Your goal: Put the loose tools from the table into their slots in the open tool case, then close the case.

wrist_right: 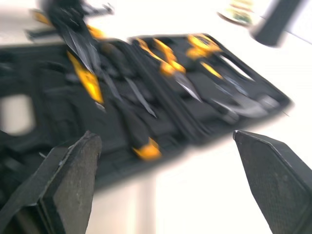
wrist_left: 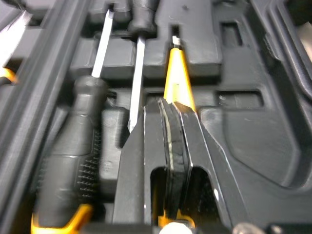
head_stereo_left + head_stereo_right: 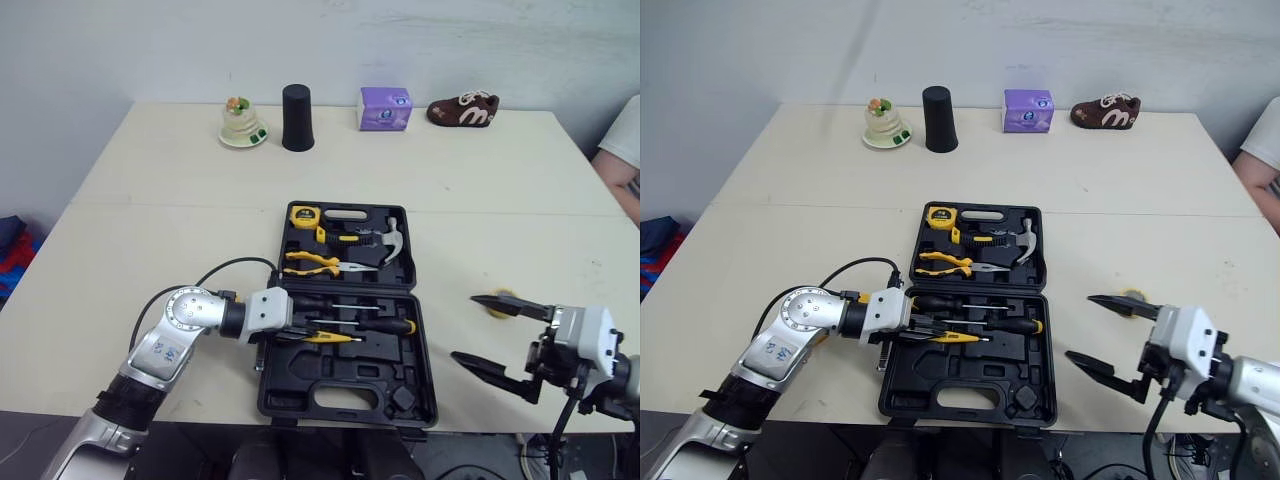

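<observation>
The black tool case (image 3: 345, 388) lies open in the middle of the table. Its far half holds a yellow tape measure (image 3: 303, 214), a hammer (image 3: 390, 241) and yellow-handled pliers (image 3: 315, 263). Two black-handled screwdrivers (image 3: 372, 324) lie in the near half. My left gripper (image 3: 288, 335) reaches in from the case's left side, shut on a slim yellow utility knife (image 2: 178, 73) that lies low along a slot beside them. My right gripper (image 3: 465, 327) hangs open over the table to the right of the case. A small yellow object (image 3: 497, 303) lies on the table by its far finger.
Along the table's back edge stand a small plate with a cake (image 3: 243, 125), a black cup (image 3: 297, 117), a purple tissue pack (image 3: 385, 108) and a brown shoe (image 3: 463, 110). A person's sleeve (image 3: 625, 140) shows at the right edge.
</observation>
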Available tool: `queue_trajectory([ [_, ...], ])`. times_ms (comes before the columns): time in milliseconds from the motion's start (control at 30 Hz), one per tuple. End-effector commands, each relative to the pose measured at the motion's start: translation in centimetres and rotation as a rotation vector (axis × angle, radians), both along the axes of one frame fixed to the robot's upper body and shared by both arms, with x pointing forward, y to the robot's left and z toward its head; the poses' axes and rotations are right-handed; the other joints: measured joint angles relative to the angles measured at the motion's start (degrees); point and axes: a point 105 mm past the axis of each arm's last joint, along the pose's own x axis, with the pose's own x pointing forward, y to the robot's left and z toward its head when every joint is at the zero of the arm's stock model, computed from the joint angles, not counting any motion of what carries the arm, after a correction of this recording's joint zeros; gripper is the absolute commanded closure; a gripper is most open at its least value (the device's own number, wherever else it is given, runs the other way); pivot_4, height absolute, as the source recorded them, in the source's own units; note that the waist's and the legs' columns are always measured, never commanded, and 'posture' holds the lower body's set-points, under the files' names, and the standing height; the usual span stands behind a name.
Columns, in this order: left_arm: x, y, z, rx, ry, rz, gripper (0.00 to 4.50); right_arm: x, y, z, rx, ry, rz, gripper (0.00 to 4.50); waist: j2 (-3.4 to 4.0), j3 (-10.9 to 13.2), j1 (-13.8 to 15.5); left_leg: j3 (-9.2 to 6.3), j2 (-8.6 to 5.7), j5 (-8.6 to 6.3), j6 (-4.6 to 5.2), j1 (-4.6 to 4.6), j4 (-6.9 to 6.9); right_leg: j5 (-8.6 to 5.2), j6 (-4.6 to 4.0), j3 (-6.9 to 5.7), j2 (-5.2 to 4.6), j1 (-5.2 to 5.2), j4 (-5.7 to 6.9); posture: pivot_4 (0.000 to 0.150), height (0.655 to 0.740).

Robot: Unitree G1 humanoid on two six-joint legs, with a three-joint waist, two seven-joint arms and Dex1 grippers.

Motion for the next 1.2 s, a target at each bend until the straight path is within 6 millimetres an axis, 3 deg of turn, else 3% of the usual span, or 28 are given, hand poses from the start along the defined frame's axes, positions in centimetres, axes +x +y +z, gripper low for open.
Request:
queue_trajectory([
  [33,0.6,3.1,4.3,-0.174,-0.09,0.086,3.69,-0.6,-5.3,1.4,-0.061,-0.073,-0.185,0.0,-0.06,0.0,0.0,0.0,0.01,0.0,0.0,0.0,0.0,0.0,0.0,-0.01,0.0,0.0,-0.02,0.15,0.74],
  [100,0.9,5.7,4.8,-0.178,-0.105,0.159,2.8,-0.8,-8.1,1.3,-0.113,-0.091,-0.273,0.0,-0.03,0.0,-0.4,0.01,0.01,0.0,0.0,0.03,-0.05,0.0,0.0,-0.05,0.0,0.0,-0.06,0.15,0.74],
  [200,2.1,11.9,5.1,-0.146,-0.134,0.389,1.43,-1.4,-12.6,1.7,-0.168,-0.153,-0.433,0.0,0.0,0.1,-0.9,0.17,-0.06,0.0,-0.04,0.18,-0.12,-0.01,-0.01,-0.03,0.04,0.0,-0.07,0.15,0.74],
  [300,2.0,19.1,5.6,-0.132,-0.176,0.68,0.15,-3.1,-17.3,2.3,-0.194,-0.231,-0.639,0.0,-0.03,0.1,-1.4,0.14,-0.06,0.02,-0.08,0.2,-0.14,-0.06,-0.11,-0.1,0.03,-0.03,-0.06,0.15,0.74],
  [333,1.4,21.7,5.5,-0.14,-0.188,0.792,0.04,-4.1,-18.8,2.2,-0.212,-0.249,-0.707,0.0,-0.05,0.1,-1.7,0.11,0.02,0.03,-0.1,0.21,-0.19,-0.08,-0.14,-0.12,0.0,-0.03,-0.06,0.15,0.74],
  [533,-4.5,31.5,2.6,-0.08,-0.161,1.209,0.04,-8.4,-24.2,0.8,-0.232,-0.269,-1.016,0.0,-0.05,0.1,-2.1,0.2,0.13,-0.14,-0.26,0.2,-0.28,-0.21,-0.24,-0.15,-0.16,-0.04,-0.14,0.15,0.74],
  [633,-6.8,34.3,1.8,-0.064,-0.151,1.335,0.04,-10.1,-25.6,-0.4,-0.242,-0.236,-1.109,0.0,-0.11,0.2,-2.2,0.19,0.16,-0.21,-0.23,0.2,-0.27,-0.23,-0.27,-0.17,-0.19,-0.05,-0.21,0.15,0.74],
  [767,-7.5,34.5,2.1,-0.054,-0.158,1.335,0.04,-10.8,-26.1,-1.0,-0.198,-0.234,-1.161,0.0,-0.11,0.1,-2.1,0.09,0.14,-0.33,-0.44,0.21,-0.26,-0.58,-1.0,-0.27,-0.37,0.01,-0.31,0.15,0.74],
  [867,-6.4,32.9,2.8,-0.069,-0.169,1.258,0.04,-9.3,-25.2,-1.5,-0.068,-0.23,-1.094,0.0,-0.03,0.1,-2.2,0.12,0.1,-0.28,-0.37,0.36,-0.28,-0.47,-1.06,-0.32,-0.5,0.29,-0.45,0.15,0.74],
  [933,-5.4,31.0,3.4,-0.08,-0.164,1.167,0.04,-7.6,-23.8,-1.2,-0.03,-0.235,-0.988,0.0,-0.1,0.1,-2.6,0.11,0.11,-0.29,-0.37,0.87,-0.42,-0.48,-1.07,-0.34,-0.5,0.88,-0.6,0.15,0.74],
  [1033,-4.5,27.8,4.1,-0.086,-0.134,1.008,0.04,-5.0,-21.1,-0.1,0.015,-0.267,-0.821,0.0,0.03,0.1,-3.1,0.16,0.08,-0.27,-0.37,0.94,-0.74,-0.4,-0.95,-0.37,-0.51,1.01,-0.86,0.15,0.74],
  [1133,-4.1,25.6,4.4,-0.107,-0.075,0.91,0.04,-2.2,-16.9,0.8,0.048,-0.273,-0.615,0.0,0.13,0.0,-3.4,0.19,0.01,-0.12,-0.41,0.97,-1.12,0.05,-0.12,-0.38,-0.54,0.92,-0.86,0.15,0.74],
  [1200,-4.4,23.8,3.6,-0.074,0.005,0.83,0.04,-0.3,-13.9,1.5,0.088,-0.277,-0.496,0.0,0.17,0.0,-3.7,0.18,0.06,-0.1,-0.58,0.95,-1.35,-0.08,-0.2,-0.4,-0.42,0.77,-0.85,0.15,0.74],
])
